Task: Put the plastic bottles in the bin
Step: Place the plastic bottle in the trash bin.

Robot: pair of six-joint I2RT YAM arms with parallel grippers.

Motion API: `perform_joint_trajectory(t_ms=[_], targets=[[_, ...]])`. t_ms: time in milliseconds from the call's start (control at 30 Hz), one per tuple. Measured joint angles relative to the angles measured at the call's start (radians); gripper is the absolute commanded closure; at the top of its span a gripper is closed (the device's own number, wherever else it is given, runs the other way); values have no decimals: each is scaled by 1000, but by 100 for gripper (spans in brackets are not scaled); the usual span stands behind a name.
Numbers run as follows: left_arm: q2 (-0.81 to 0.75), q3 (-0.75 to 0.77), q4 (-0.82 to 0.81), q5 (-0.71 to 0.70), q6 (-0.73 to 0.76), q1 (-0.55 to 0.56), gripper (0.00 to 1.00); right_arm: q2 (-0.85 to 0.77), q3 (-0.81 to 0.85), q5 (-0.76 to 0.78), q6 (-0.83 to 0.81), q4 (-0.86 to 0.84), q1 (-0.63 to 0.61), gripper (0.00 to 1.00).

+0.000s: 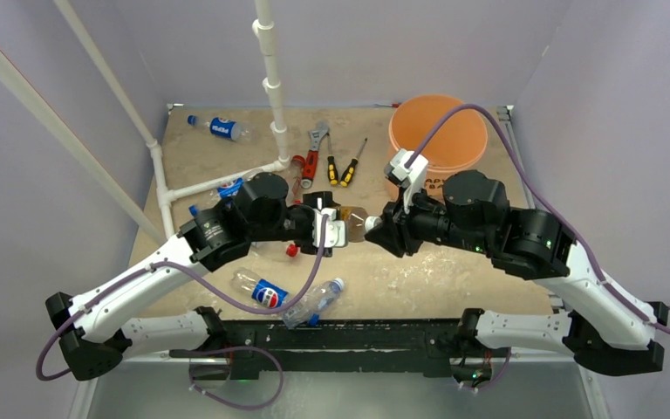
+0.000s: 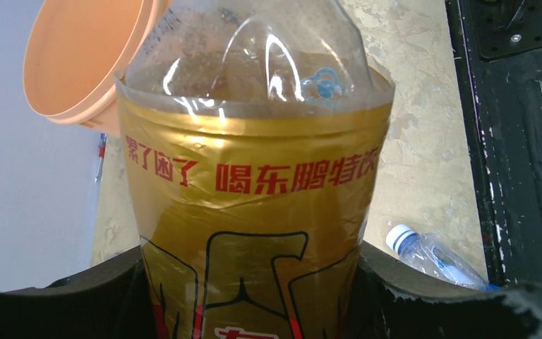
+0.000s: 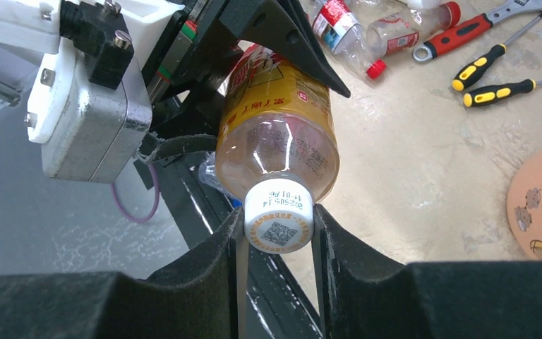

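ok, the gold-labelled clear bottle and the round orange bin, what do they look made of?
The gold-labelled clear bottle: thin transparent plastic, probably PET; glossy highlights, see-through shoulder, wrinkled shiny film label, white plastic cap. The round orange bin: opaque moulded plastic, it seems; even colour, smooth soft-sheen wall, thin rim.

Left white-black arm [image 1: 153, 275] and right white-black arm [image 1: 589, 279] bent inward, wrists facing. Left hand [image 1: 338, 229] clamps amber plastic bottle [image 1: 357, 225]; right hand [image 1: 375, 229] pinches its white cap [image 3: 279, 215].

Open table [image 1: 419, 279] before the bin [image 1: 436, 140]; screwdrivers [image 1: 345, 166], wrench [image 1: 312, 153] seemingly clear of its left side.
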State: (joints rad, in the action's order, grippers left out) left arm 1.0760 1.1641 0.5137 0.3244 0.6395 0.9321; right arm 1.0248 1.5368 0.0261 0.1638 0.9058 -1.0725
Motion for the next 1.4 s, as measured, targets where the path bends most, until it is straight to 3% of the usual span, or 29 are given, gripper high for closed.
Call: perform_joint_trajectory(t_ms=[33, 167, 233, 333, 533, 667, 767, 933, 1067, 1400], targets=[[0, 0, 0, 0, -1, 0, 64, 0, 0, -1, 0, -1, 0, 54], [-3, 0, -8, 2, -31, 0, 68, -10, 0, -4, 8, -14, 0, 21], [-7, 0, -21, 8, -54, 0, 68, -28, 0, -3, 18, -33, 0, 9], [-19, -3, -46, 27, -98, 0, 68, -76, -3, -3, 34, -84, 0, 2], [-97, -96, -191, 73, -229, 0, 71, -291, -153, 22, 92, -344, 0, 1], [-174, -241, -414, 84, -417, 0, 69, -511, -380, 92, 155, -602, 2, 1], [-200, -341, -605, 80, -592, 0, 68, -571, -494, 122, 193, -759, 5, 2], [-184, -460, -844, 69, -870, 0, 68, -506, -613, 132, 240, -927, 5, 4], [-169, -492, -914, 65, -999, 0, 68, -394, -619, 130, 249, -1006, 5, 7], [-212, -495, -909, 39, -1067, 0, 67, -204, -555, 112, 252, -1043, 5, 14]])
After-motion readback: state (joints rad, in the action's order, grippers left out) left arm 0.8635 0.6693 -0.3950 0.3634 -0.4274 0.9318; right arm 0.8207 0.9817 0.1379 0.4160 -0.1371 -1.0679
